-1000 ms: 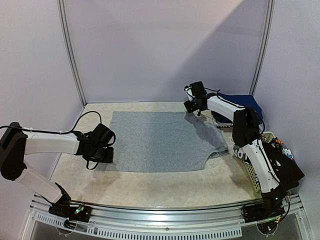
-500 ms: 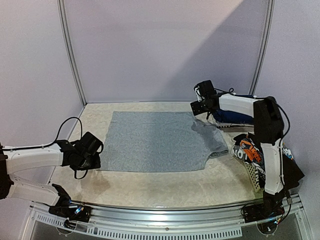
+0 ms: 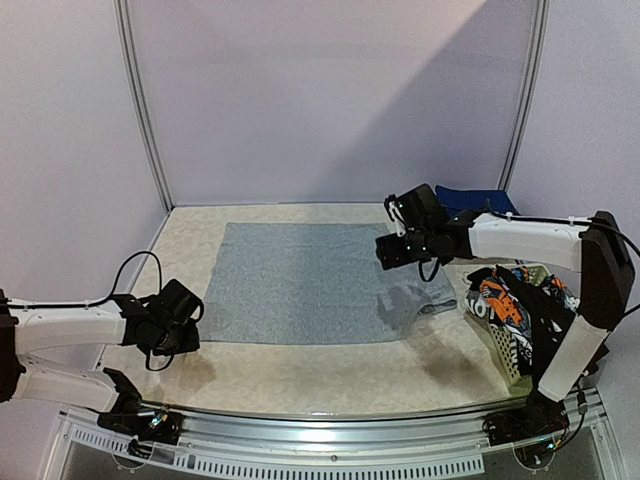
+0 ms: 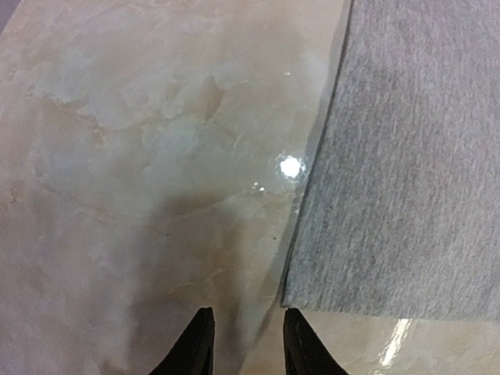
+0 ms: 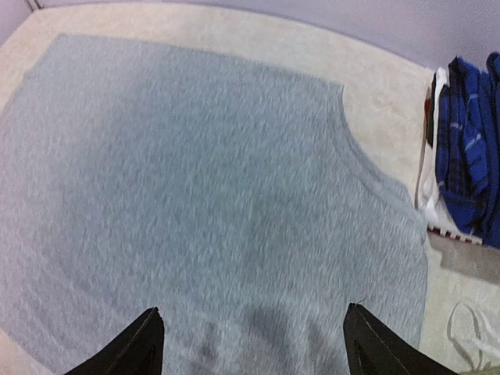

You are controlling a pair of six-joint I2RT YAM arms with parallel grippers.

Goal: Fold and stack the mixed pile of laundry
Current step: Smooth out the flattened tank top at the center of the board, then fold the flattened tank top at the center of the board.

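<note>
The grey shirt (image 3: 300, 285) lay spread flat across the middle of the table (image 3: 300, 375). My right arm reached long over its right side, the right gripper (image 5: 251, 312) spread wide above the cloth, empty. My left arm stretched low by the table's left edge, the left gripper (image 4: 248, 337) slightly parted, empty, just beside the shirt's near-left corner.

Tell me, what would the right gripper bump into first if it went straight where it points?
Probably the grey shirt: it fills the view between the right gripper's open fingers. How far off it lies is hard to tell.
</note>
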